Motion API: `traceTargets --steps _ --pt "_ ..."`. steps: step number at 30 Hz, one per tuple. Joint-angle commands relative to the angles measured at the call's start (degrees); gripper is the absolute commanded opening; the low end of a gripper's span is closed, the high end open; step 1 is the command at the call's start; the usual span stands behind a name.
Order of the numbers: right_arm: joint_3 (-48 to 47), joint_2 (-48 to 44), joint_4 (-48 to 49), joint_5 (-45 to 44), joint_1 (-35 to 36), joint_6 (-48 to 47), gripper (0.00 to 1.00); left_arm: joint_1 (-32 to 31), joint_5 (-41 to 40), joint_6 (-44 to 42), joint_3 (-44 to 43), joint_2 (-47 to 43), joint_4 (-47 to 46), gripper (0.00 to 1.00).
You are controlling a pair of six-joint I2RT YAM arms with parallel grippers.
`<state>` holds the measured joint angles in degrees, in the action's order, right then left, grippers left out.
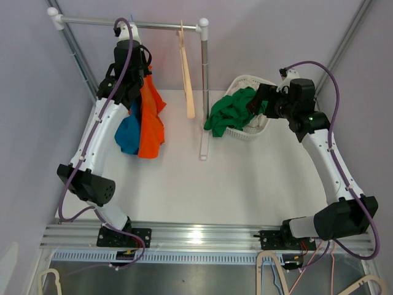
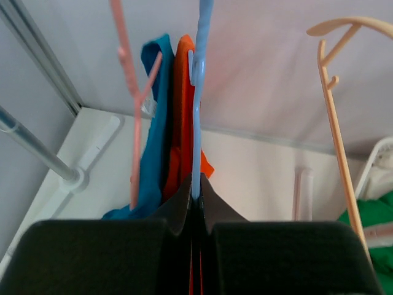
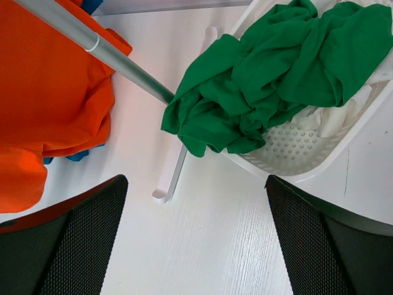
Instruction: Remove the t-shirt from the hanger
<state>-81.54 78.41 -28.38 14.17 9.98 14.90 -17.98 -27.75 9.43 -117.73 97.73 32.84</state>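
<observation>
1. Your left hand (image 2: 195, 206) is clamped on the thin blue plastic hanger (image 2: 198, 123).
2. The crumpled orange t-shirt (image 1: 150, 120) hangs against it, below the metal rail (image 1: 159, 26).
3. Your right hand (image 3: 196, 236) gapes wide near the perforated white basket (image 3: 307, 161).

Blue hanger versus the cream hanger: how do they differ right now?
The blue hanger appears to carry the orange t-shirt; the cream hanger is bare. The left gripper is shut on the blue hanger, while nothing touches the cream hanger. Both are slim hangers hanging by the rail.
</observation>
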Motion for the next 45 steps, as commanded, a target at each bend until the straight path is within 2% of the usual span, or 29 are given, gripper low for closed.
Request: traceTargets --steps 1,4,7,9,12,29,32,33,37,40,41,44,45 --pt "-0.2 -1.5 2.1 0.8 -0.2 0.0 0.99 -0.3 6.6 -1.5 5.0 -7.2 -10.2 0.01" --pt "-0.1 -1.6 2.2 1.2 -0.2 0.1 0.99 -0.4 11.1 -3.9 8.7 -11.1 -14.7 0.01" --pt "0.5 -1.9 2.6 1.8 -0.2 0.4 0.99 -0.4 20.1 -5.4 14.9 -15.9 -19.1 0.01" --pt "0.9 -2.1 3.2 2.2 -0.2 0.6 0.99 -0.4 21.3 -5.6 19.2 -18.4 -22.0 0.01" --pt "1.4 -2.5 3.4 2.6 -0.2 0.8 0.99 -0.4 22.1 -6.3 21.2 -22.1 -23.6 0.01" --pt "2.4 -4.6 2.3 2.7 0.0 0.0 1.0 -0.3 25.0 -5.8 20.0 -22.0 -20.1 0.01" --pt "2.7 -4.9 2.8 5.1 0.0 -0.2 1.0 -0.3 24.3 -4.6 18.9 -21.3 -18.3 0.01" --pt "2.9 -5.3 3.2 8.6 0.3 -0.6 0.99 -0.4 24.0 -3.7 17.8 -21.2 -15.6 0.01" --pt "3.1 -7.7 3.2 10.1 7.3 -4.3 1.0 -2.0 17.8 1.5 19.5 -24.2 -10.1 0.01" --pt "4.5 -10.5 3.7 10.5 18.2 -7.6 0.99 -4.2 10.0 4.8 24.6 -28.7 -9.3 0.01" --pt "5.2 -11.2 4.2 10.6 25.0 -8.1 0.99 -4.4 7.4 5.9 26.0 -29.5 -8.6 0.01" --pt "7.8 -12.0 8.0 9.5 35.6 -8.2 0.99 -6.6 2.9 8.8 28.6 -32.3 -6.8 0.01" --pt "8.6 -12.0 9.7 8.3 41.6 -7.9 0.99 -8.5 -0.3 9.0 29.5 -33.0 -7.0 0.01"
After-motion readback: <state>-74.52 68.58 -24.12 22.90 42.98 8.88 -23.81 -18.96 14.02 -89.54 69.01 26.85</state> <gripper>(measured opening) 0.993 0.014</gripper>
